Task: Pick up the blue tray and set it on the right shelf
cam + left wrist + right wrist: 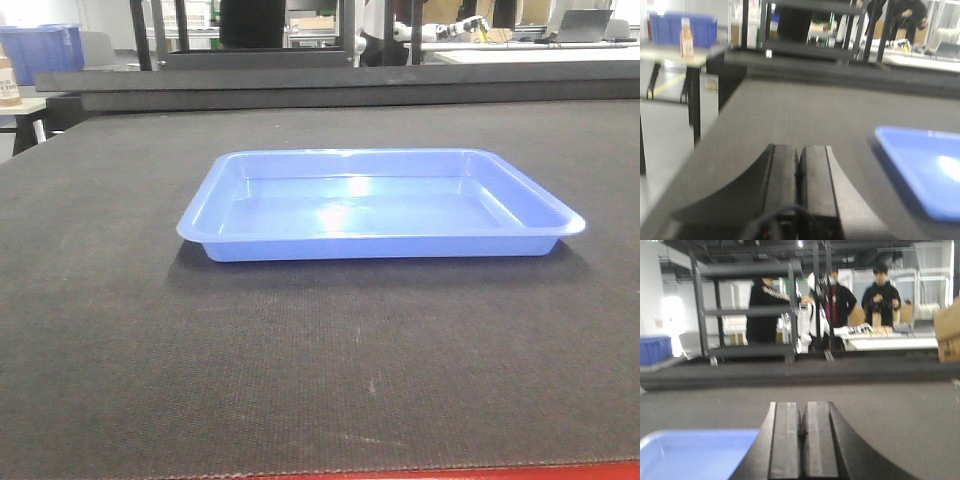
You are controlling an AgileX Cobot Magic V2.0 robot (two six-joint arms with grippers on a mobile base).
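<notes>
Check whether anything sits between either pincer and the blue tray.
Nothing visible does. Bare dark mat separates the shut left pincer from the blue tray on its right; the tray lies just left of the shut right pincer.

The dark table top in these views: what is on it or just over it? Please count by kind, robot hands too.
Blue trays: 1, the blue tray, empty.
Robot hands: 2, the left hand and the right hand, both shut and holding nothing.
Total: 3.
</notes>
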